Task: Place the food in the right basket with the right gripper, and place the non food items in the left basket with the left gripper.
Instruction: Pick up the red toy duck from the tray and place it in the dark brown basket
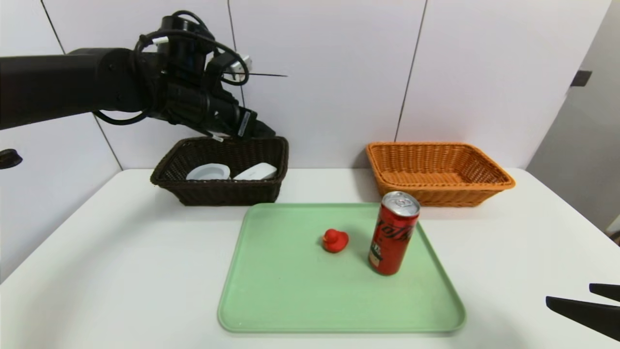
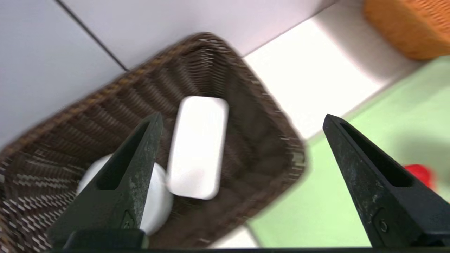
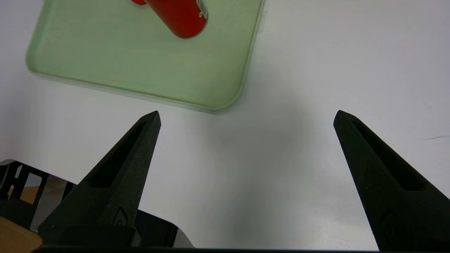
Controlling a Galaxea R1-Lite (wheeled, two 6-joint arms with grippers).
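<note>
The dark brown left basket (image 1: 220, 191) (image 2: 270, 140) holds a flat white box (image 1: 256, 171) (image 2: 198, 147) and a white round disc (image 1: 208, 172) (image 2: 160, 203). My left gripper (image 1: 259, 130) (image 2: 242, 119) hangs open above that basket with nothing between its fingers. A small red rubber duck (image 1: 335, 240) (image 2: 420, 174) and the tall red can (image 1: 393, 232) (image 3: 179, 15) stand on the green tray (image 1: 290, 300). The orange right basket (image 1: 438, 172) is empty. My right gripper (image 1: 576, 296) (image 3: 246, 116) rests open over the bare table at the near right.
The green tray (image 3: 140, 70) lies in the table's middle, in front of both baskets. White wall panels rise just behind the baskets. White tabletop (image 1: 121, 252) shows on both sides of the tray.
</note>
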